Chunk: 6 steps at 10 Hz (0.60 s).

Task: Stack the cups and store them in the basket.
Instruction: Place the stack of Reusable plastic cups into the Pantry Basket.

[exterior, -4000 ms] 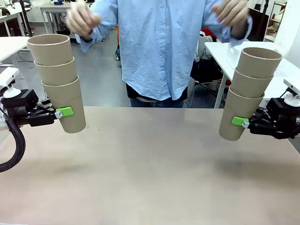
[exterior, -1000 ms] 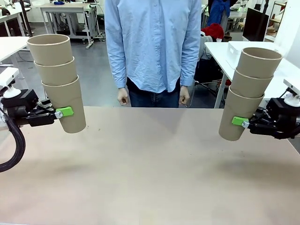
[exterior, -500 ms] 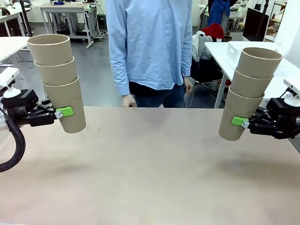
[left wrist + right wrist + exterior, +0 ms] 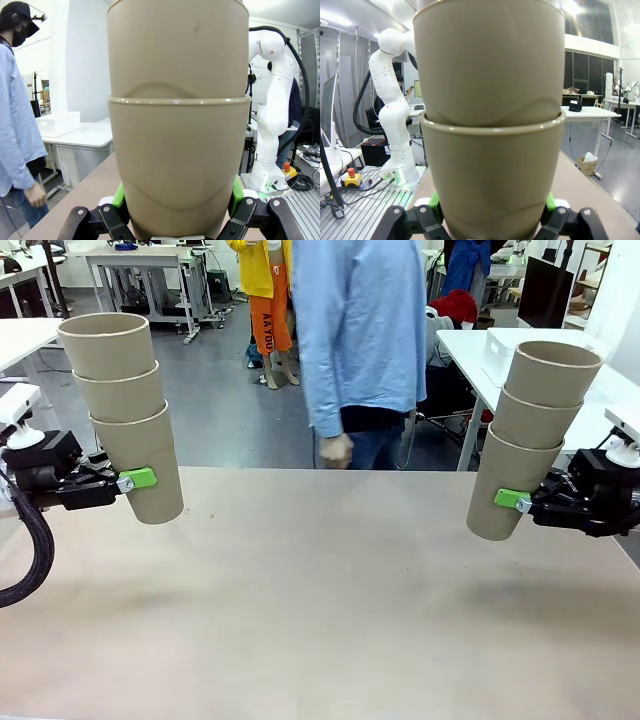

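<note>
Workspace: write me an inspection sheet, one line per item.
Surface: tan table, flat and matte.
Job's things: six cups in two stacks of three, left stack and right stack, both held off the table, mouths up.
Clutter: nothing seen.
Grippers: left gripper shut on the left stack's bottom cup; right gripper shut on the right stack's bottom cup.
Cables: black corrugated hose loops beside the left arm.
Surroundings: person in a light blue shirt at the far edge, side-on, one hand hanging; white tables behind.

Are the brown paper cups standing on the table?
No, the left pincer and right pincer each hold a stack of tan paper cups above the tabletop.
</note>
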Tool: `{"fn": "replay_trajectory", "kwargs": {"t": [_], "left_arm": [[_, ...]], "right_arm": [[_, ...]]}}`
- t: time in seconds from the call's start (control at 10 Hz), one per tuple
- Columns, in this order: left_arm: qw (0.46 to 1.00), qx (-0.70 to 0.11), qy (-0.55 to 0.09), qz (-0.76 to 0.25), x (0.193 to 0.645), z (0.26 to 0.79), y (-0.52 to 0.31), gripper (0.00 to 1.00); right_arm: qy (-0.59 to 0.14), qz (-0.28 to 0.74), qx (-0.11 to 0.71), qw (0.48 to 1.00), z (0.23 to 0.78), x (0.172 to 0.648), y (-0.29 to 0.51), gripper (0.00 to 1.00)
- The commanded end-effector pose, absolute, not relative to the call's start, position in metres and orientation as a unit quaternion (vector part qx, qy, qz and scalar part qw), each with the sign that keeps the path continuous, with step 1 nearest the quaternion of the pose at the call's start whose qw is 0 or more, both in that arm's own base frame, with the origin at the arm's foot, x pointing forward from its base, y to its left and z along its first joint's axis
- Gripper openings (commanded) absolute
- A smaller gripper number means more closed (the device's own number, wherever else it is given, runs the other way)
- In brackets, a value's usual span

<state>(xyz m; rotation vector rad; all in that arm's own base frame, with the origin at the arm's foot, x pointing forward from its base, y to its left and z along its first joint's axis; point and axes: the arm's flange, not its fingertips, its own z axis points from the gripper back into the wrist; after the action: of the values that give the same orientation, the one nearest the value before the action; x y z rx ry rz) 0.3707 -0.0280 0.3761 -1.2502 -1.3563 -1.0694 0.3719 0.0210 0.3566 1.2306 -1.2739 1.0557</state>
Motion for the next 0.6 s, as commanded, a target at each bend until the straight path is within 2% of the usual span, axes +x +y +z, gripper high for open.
{"fn": "replay_trajectory", "kwargs": {"t": [0.0, 0.5], "left_arm": [[0.477, -0.511, -0.561, -0.443, 0.37, 0.3794, -0.0283, 0.86], [0.477, -0.511, -0.561, -0.443, 0.37, 0.3794, -0.0283, 0.86]], "right_arm": [[-0.533, 0.441, 0.51, 0.511, 0.3599, 0.3719, 0.021, 0.85], [-0.533, 0.441, 0.51, 0.511, 0.3599, 0.3719, 0.021, 0.85]]}}
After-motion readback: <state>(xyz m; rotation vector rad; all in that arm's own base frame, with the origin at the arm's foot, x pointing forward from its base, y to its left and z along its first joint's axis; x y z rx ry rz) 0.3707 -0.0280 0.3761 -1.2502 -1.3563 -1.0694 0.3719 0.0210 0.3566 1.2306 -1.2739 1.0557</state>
